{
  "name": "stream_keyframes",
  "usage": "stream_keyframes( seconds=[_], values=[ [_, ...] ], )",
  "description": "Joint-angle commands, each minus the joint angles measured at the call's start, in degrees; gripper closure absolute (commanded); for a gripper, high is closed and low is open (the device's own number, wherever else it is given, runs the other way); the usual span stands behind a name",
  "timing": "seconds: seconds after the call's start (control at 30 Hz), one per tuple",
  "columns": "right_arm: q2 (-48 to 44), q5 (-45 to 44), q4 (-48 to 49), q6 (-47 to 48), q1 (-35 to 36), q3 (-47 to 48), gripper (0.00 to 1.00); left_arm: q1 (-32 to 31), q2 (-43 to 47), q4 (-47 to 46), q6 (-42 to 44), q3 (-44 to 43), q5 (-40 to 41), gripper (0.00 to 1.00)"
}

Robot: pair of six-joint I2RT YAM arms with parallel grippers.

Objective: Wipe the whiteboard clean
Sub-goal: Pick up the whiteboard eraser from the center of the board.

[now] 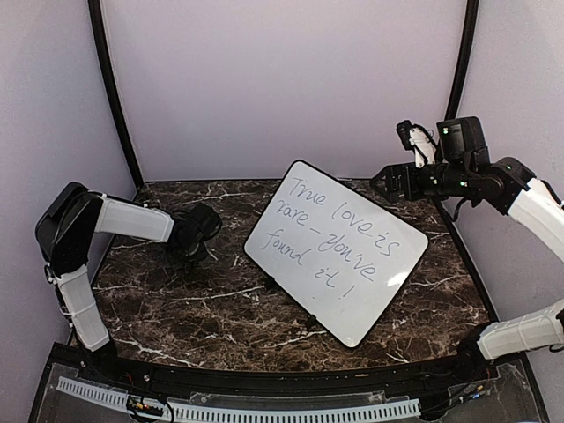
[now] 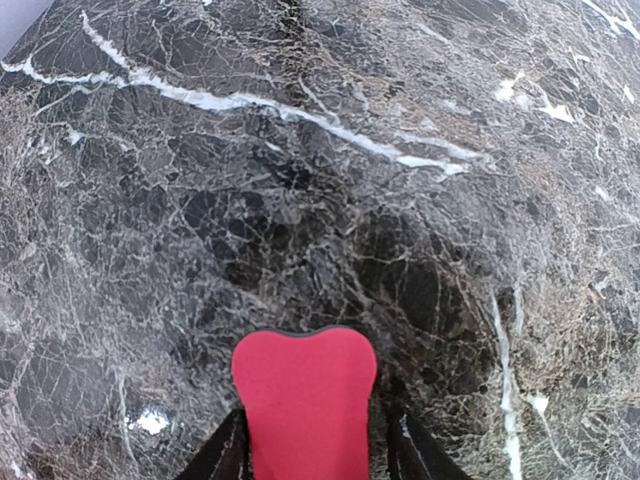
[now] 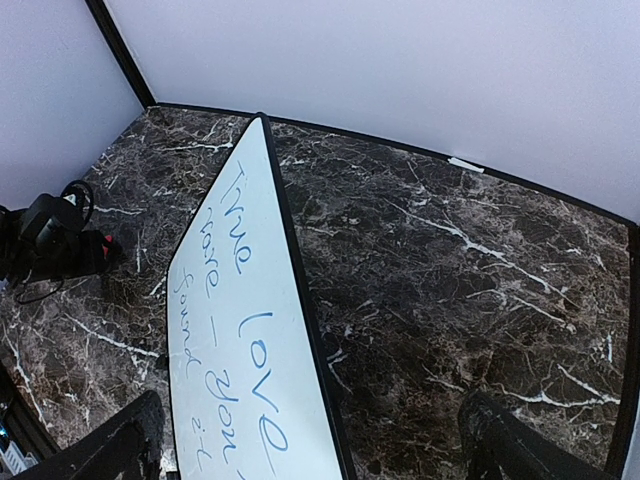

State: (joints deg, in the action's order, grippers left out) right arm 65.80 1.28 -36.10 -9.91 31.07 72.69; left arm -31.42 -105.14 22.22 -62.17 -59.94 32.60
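step: grabbing eraser (image 2: 305, 400); whiteboard (image 1: 335, 251) unwiped.
left gripper (image 2: 315, 455) half-open around the red eraser on table (image 1: 176, 300), clamp unconfirmed. whiteboard centre-right, writing intact. right gripper (image 1: 385, 182) wide open, empty, over its far edge. next: clamp, lift, carry to whiteboard.

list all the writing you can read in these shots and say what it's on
"True love is": top line of blue handwriting on the whiteboard
"rare – you've": second line on the same board
"found it!": third line on the same board
No print shows on the red eraser, and nothing else in any view is readable.
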Motion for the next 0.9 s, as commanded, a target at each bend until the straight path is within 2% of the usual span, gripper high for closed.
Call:
stream_keyframes(
  seconds=[0.0, 0.33, 0.6, 0.87],
  values=[
    [-0.1, -0.4, 1.7, 0.4, -0.3, -0.6, 0.02, -0.4, -0.2, 1.9, -0.7, 0.4, 0.6, 0.55],
    [-0.1, -0.3, 1.7, 0.4, -0.2, -0.6, 0.01, -0.4, 0.3, 1.9, -0.8, 0.7, 1.0, 0.65],
    [0.1, -0.3, 1.5, 0.4, -0.2, -0.3, 0.01, -0.5, 1.5, 1.1, 0.9, 1.0, 1.1, 0.67],
    [0.5, 0.2, 0.2, -0.1, -0.2, 1.9, 0.01, -4.3, 8.2, -2.4, 13.8, -0.8, 4.2, 0.66]
  ],
)
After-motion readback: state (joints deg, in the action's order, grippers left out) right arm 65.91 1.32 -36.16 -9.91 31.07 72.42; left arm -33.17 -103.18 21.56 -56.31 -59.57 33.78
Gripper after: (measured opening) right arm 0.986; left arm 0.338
